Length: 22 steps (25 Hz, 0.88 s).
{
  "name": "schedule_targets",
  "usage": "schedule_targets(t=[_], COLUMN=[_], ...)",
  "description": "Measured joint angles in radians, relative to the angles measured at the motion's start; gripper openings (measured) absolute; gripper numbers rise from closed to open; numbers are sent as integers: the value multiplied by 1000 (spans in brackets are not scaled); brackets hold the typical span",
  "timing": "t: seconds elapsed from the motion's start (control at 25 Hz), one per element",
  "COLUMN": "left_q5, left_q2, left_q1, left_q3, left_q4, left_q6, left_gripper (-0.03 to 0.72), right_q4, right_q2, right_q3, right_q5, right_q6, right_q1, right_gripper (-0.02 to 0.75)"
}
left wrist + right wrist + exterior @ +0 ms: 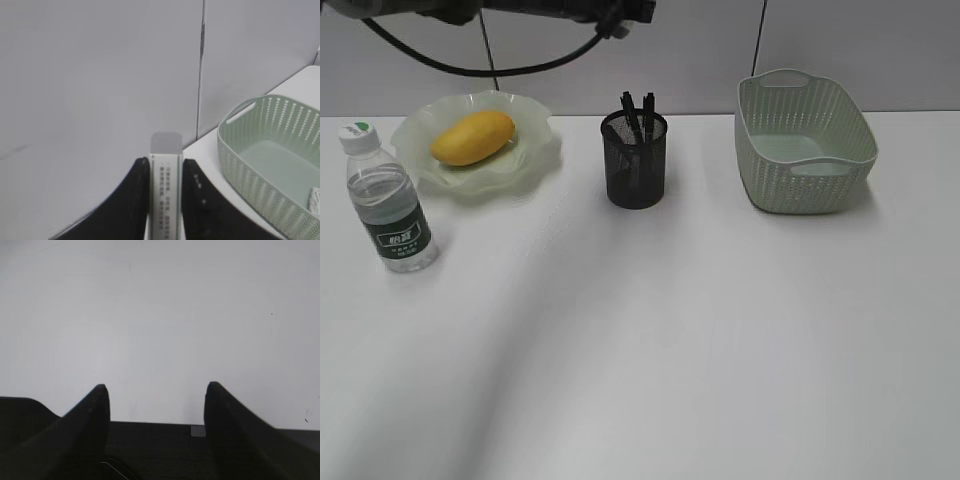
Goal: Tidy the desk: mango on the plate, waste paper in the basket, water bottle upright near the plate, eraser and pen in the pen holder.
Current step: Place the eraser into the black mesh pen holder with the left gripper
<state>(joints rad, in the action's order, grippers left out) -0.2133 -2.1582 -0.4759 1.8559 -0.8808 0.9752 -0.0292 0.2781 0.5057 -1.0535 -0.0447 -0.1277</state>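
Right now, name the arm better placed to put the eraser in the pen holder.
Left. Its jaws already clamp the eraser, raised above the desk. The right jaws stand open and empty. The pen holder holds pens only.

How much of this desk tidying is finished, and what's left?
Mostly done. The mango lies on the plate, the water bottle stands upright beside it, pens stand in the pen holder, and white paper lies in the basket. In hand: the left gripper holds the eraser. Left: dropping it into the holder.
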Motion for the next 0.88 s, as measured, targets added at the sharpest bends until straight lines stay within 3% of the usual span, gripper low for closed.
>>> schedule_targets(t=[0.2, 0.88], left_q5=[-7, -11], left_q2=[-45, -58], left_q1=[-2, -5], left_q3=[-1, -141], left_q4=[-84, -121], left_q6=[0, 0], left_gripper=[149, 149], right_q4=[0, 0], right_q2=[0, 0], right_q3=[0, 0], right_q5=[1, 1], right_q6=[0, 0], right_q1=[0, 0], right_gripper=[478, 478])
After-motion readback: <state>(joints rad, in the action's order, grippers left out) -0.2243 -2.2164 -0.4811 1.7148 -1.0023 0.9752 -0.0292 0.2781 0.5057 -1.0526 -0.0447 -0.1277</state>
